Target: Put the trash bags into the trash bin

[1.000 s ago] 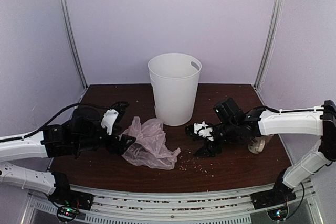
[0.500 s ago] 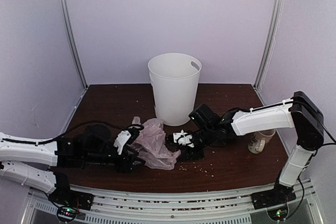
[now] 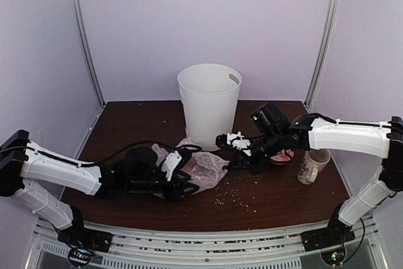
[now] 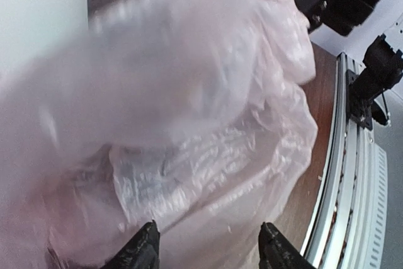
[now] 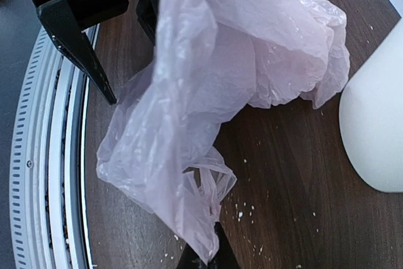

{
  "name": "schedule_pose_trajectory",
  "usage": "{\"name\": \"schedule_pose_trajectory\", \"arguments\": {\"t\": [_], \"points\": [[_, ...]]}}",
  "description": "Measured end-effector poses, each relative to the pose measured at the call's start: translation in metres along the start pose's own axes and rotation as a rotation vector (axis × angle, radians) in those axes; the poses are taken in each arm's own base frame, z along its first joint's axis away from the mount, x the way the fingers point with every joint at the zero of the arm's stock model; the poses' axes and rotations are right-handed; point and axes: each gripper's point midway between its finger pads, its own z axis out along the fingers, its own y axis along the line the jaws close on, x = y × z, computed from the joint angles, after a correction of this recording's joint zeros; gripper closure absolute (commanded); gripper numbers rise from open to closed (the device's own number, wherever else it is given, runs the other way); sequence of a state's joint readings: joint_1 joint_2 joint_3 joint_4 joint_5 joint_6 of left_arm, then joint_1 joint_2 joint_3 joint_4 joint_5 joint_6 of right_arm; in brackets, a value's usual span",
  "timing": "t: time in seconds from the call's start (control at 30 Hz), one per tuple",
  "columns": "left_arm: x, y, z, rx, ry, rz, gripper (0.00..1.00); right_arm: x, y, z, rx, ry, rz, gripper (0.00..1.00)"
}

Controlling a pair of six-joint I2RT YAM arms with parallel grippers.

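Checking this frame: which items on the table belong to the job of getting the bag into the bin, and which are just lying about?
Job in hand:
- thin translucent pale-pink plastic bag
- tall white round plastic bin

Lying about:
- small patterned mug
- small reddish object next to the mug, too hidden to identify
- pale crumbs scattered on the dark wooden table
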State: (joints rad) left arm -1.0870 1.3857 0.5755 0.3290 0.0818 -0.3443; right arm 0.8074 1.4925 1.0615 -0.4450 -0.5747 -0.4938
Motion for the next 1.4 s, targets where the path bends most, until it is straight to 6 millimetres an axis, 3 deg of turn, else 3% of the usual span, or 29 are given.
{"name": "schedule_pose_trajectory", "arguments": {"t": [0.17, 0.33, 0.43, 0.57, 0.67, 0.77, 0.87, 1.03, 1.17, 1.27, 1.4], "points": [[-0.043, -0.005, 0.045, 0.019, -0.107, 0.015, 0.46, 0.013, 0.002, -0.015, 0.015, 0.095, 0.079, 1.0], [-0.074, 0.007, 0.107, -0.04, -0.194, 0.017, 0.48, 0.026, 0.015, -0.031, -0.019, 0.18, 0.128, 1.0], [-0.067, 0.026, 0.129, -0.124, -0.223, -0.008, 0.48, 0.031, 0.026, -0.048, -0.038, 0.204, 0.156, 1.0], [-0.042, 0.057, 0.142, -0.27, -0.211, -0.062, 0.47, 0.032, 0.032, -0.072, -0.035, 0.193, 0.186, 1.0], [-0.039, 0.07, 0.146, -0.34, -0.221, -0.094, 0.45, 0.032, 0.028, -0.092, 0.003, 0.172, 0.213, 1.0], [-0.051, 0.067, 0.145, -0.337, -0.263, -0.098, 0.4, 0.034, 0.02, -0.104, 0.055, 0.15, 0.245, 1.0], [-0.064, 0.049, 0.143, -0.284, -0.298, -0.061, 0.35, 0.043, 0.005, -0.105, 0.113, 0.149, 0.291, 1.0], [-0.087, -0.017, 0.127, -0.114, -0.333, 0.031, 0.31, 0.067, -0.029, -0.088, 0.182, 0.17, 0.38, 1.0], [-0.098, -0.062, 0.09, 0.011, -0.347, 0.06, 0.3, 0.079, -0.046, -0.076, 0.21, 0.158, 0.407, 1.0], [-0.099, -0.067, 0.059, 0.038, -0.344, 0.058, 0.3, 0.084, -0.057, -0.072, 0.244, 0.123, 0.403, 1.0], [-0.088, -0.048, 0.021, -0.046, -0.299, 0.028, 0.22, 0.097, -0.063, -0.068, 0.276, 0.094, 0.412, 1.0]]}}
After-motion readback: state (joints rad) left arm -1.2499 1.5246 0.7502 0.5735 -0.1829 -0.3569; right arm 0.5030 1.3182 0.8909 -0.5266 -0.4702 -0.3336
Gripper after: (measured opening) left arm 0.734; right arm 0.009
